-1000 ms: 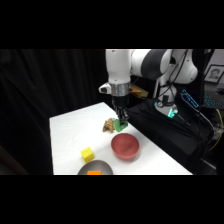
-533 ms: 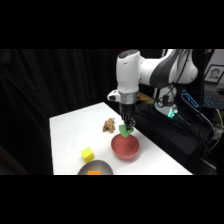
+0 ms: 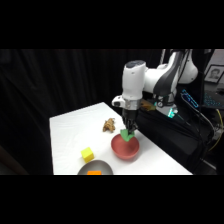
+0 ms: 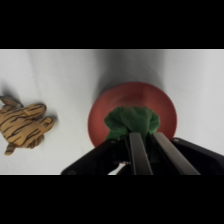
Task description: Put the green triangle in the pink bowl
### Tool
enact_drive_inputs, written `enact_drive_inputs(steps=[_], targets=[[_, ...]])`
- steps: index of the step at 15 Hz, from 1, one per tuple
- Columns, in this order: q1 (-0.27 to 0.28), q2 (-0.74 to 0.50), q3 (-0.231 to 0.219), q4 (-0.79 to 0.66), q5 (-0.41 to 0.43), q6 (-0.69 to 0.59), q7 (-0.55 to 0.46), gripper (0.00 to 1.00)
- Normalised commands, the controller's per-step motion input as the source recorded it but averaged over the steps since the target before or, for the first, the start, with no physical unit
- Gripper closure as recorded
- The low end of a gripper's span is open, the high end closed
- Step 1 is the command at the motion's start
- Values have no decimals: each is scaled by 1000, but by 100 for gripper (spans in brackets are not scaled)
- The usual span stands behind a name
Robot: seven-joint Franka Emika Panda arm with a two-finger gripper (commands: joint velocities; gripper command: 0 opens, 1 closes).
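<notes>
We see the gripper (image 3: 128, 131) clamped on the green triangle (image 3: 126, 135), held straight above the pink bowl (image 3: 125, 148), which sits near the tabletop's right edge; release needs only a short drop.

Green triangle (image 3: 126, 135) held in jaws, above pink bowl (image 3: 124, 149), w/ bowl upright on table.

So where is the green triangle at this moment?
The green triangle is held in the pincer just above the pink bowl, right of the tiger toy in the side view.
</notes>
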Motion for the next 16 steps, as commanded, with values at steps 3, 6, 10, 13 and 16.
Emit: enact_drive_inputs(steps=[3, 6, 10, 13, 16], targets=[[57, 158, -30, -8, -192, 321, 128, 97], [98, 176, -71, 47, -187, 256, 156, 97], [123, 184, -109, 97, -130, 221, 112, 97], [118, 263, -172, 207, -132, 168, 95, 97], [149, 210, -203, 186, -169, 148, 133, 97]])
